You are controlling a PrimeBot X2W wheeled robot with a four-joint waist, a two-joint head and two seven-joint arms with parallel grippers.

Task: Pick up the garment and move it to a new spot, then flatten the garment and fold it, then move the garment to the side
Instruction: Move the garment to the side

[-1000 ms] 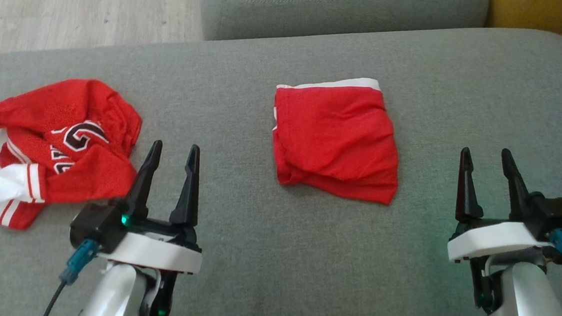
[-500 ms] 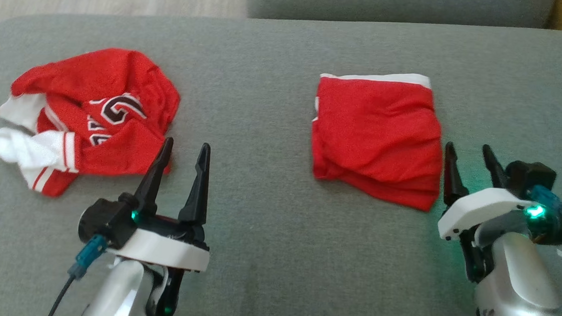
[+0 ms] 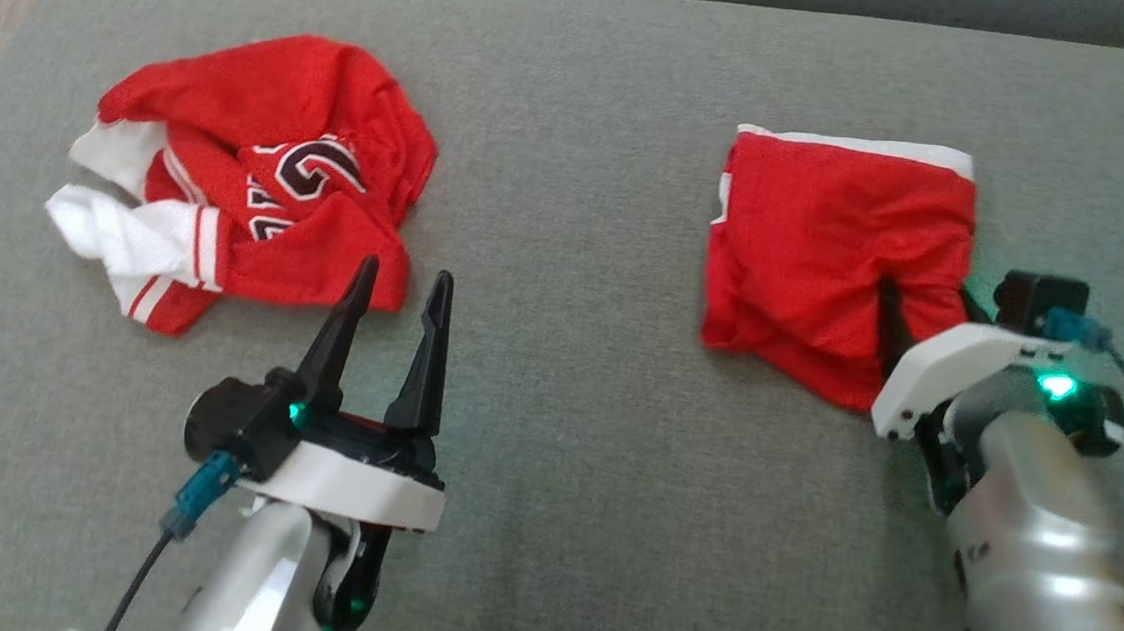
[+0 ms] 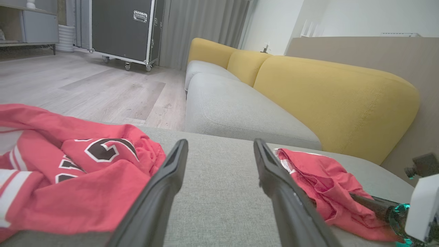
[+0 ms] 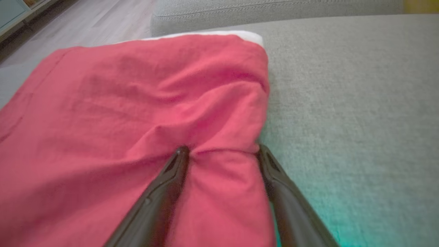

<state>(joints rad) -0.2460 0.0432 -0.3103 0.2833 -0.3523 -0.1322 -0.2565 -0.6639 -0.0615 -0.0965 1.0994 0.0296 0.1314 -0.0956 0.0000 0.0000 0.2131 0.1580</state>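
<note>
While right end effector (image 5: 222,151) straddles folded garment (image 3: 828,246) | crumpled jersey (image 3: 272,172) lies apart

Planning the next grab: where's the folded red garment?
The folded garment lies at the cushion's right in head view, its near corner inside the open right gripper.

1. Support surface: grey upholstered cushion (image 3: 567,256).
2. Left area: crumpled red-and-white jersey (image 3: 262,182), lying directly on the cushion.
3. Right area: folded red garment (image 3: 829,236) with white far edge, well apart from the jersey.
</note>
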